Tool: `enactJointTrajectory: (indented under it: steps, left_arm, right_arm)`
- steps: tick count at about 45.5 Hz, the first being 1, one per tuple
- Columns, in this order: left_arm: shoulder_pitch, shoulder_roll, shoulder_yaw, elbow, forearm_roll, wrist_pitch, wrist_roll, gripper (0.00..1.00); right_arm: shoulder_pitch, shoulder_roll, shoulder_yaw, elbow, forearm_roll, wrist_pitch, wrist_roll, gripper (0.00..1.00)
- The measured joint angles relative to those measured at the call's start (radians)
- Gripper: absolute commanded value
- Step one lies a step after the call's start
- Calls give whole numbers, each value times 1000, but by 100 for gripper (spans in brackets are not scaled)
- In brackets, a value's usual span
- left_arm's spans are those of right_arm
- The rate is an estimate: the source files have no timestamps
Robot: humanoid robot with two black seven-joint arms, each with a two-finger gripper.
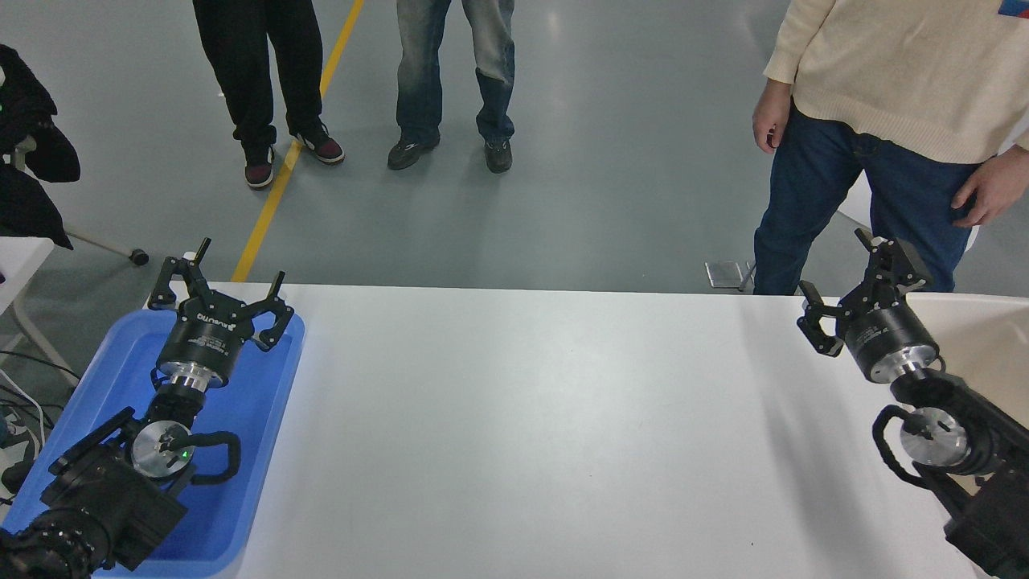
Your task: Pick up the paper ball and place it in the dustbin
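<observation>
The paper ball is out of view. The dustbin, a cream plastic bin, stands at the table's right edge and is largely covered by my right arm. My right gripper hangs open over the table's far right corner, just left of the dustbin, and nothing is between its fingers. My left gripper stays parked at the lower left over the far end of a blue tray; it is open and holds nothing.
A person in a cream sweater stands close behind the table's far right corner, with one hand just beyond my right gripper. Two more people stand farther back on the grey floor. The white table spans the middle.
</observation>
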Motion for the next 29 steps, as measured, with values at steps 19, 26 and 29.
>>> enactJointTrajectory:
  steps: [19, 26, 29]
  left_arm:
    - [0, 0, 0, 0, 0, 0, 0, 100]
    - [0, 1, 0, 1, 0, 0, 0, 100]
    - [1, 1, 0, 1, 0, 0, 0, 100]
  right_arm:
    - [-10, 85, 18, 39, -66, -138, 52, 100]
    - [-13, 93, 1, 47, -77, -159, 55, 100]
    - [-13, 94, -6, 50, -80, -163, 56, 100]
